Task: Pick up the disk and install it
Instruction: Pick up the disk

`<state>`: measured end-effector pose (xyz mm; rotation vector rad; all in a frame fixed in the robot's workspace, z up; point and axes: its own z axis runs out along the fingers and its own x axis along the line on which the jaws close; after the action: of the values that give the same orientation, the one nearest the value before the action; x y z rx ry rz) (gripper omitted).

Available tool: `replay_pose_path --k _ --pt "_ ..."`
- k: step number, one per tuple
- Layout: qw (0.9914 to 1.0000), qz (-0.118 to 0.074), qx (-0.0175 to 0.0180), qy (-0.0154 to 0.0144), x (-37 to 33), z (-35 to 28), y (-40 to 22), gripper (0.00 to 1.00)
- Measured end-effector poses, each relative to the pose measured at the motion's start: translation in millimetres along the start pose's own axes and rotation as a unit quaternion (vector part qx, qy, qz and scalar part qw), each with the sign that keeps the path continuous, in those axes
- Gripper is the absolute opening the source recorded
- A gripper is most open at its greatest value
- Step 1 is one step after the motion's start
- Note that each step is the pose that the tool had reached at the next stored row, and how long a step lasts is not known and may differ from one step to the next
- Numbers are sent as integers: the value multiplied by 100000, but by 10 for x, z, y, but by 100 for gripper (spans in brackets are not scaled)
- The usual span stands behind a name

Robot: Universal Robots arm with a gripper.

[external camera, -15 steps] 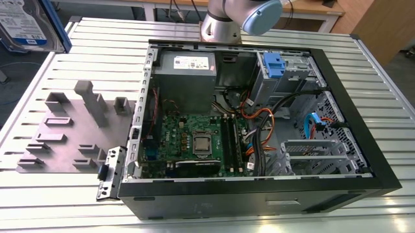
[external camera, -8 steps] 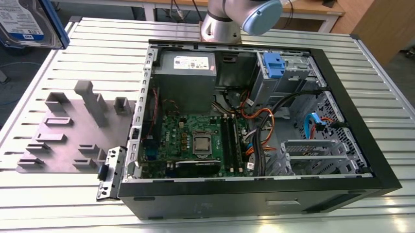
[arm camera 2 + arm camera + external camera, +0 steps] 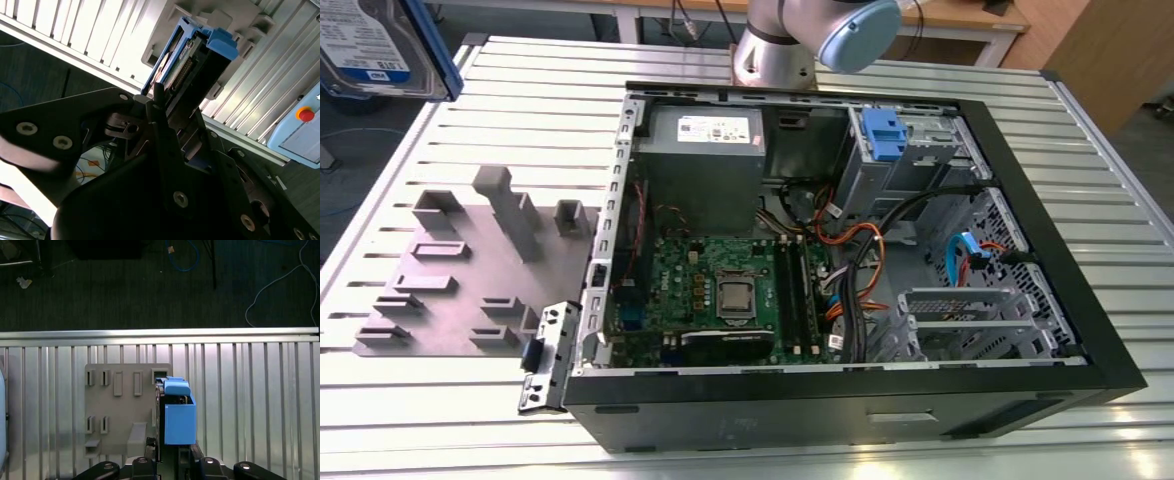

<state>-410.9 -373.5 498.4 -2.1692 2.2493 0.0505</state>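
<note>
Jaws: clenched on one end of the disk (image 3: 179, 415).
Beyond jaws: grey fixture plate (image 3: 117, 410) on slatted surface (image 3: 250, 405).
Risk: the disk may tilt or slip, since the end grip leaves a long overhang.
</note>
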Motion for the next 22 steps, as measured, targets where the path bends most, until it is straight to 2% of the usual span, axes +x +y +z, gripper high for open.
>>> replay_pose_path --k 11,22 --pt "100000 -6 -6 3 -2 -1 -75 35" --pt "100000 -4 -6 0 -9 -3 -242 35"
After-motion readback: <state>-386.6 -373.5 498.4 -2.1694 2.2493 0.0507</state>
